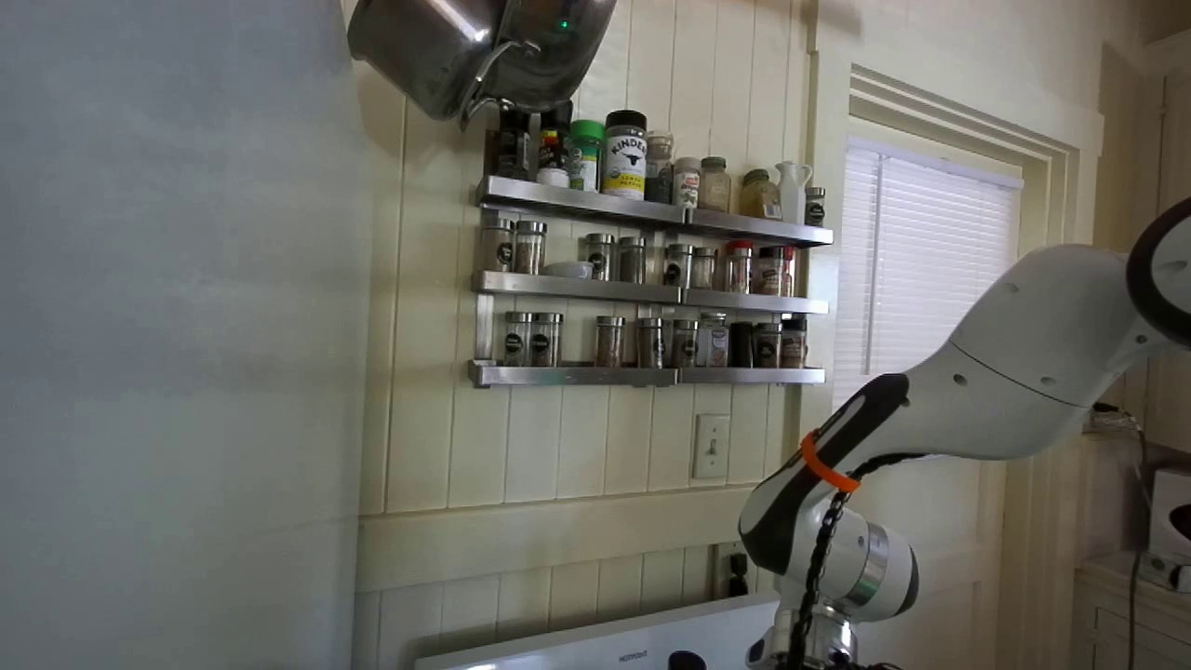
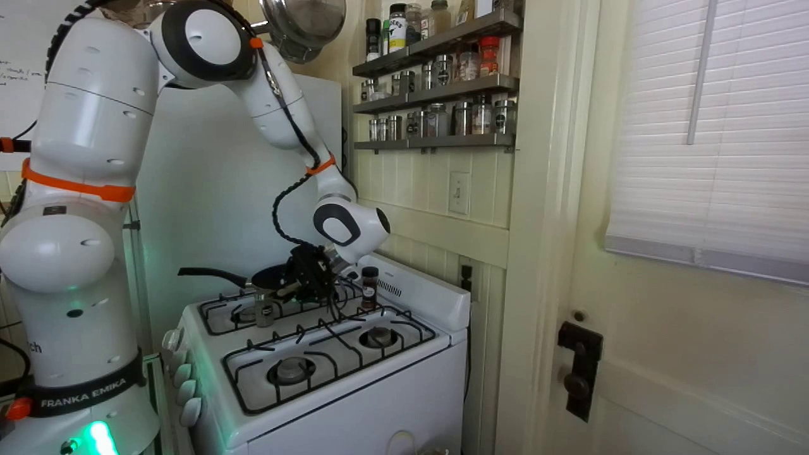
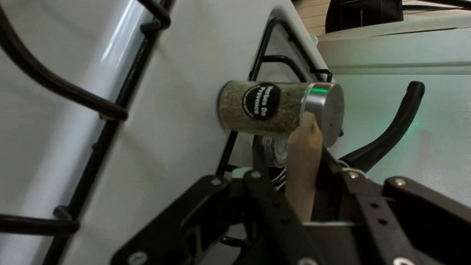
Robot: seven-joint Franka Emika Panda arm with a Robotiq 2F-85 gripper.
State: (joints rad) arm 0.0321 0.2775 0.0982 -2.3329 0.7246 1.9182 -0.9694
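Note:
In the wrist view my gripper (image 3: pixel 292 146) has its black jaws partly apart, around a flat pale wooden utensil (image 3: pixel 303 173). A gap shows between the wood and the left finger; on the right the wood is close to the finger, and contact there cannot be made out. The utensil's tip overlaps the lid end of a glass jar (image 3: pixel 235 106) labelled Herbes De Provence, with a silver lid. In an exterior view this jar (image 2: pixel 264 311) stands on the stove beside the gripper. A dark pan (image 2: pixel 268 276) is just behind, its black handle (image 3: pixel 390 136) pointing away.
Black grates (image 2: pixel 303 341) cover the white stove (image 2: pixel 328 417). A dark-lidded spice bottle (image 2: pixel 370 291) stands near the stove's back panel (image 2: pixel 423 294). Spice shelves (image 1: pixel 577 286) hang on the wall, and metal pots (image 1: pixel 428 56) hang above. A refrigerator (image 2: pixel 208 208) borders the stove.

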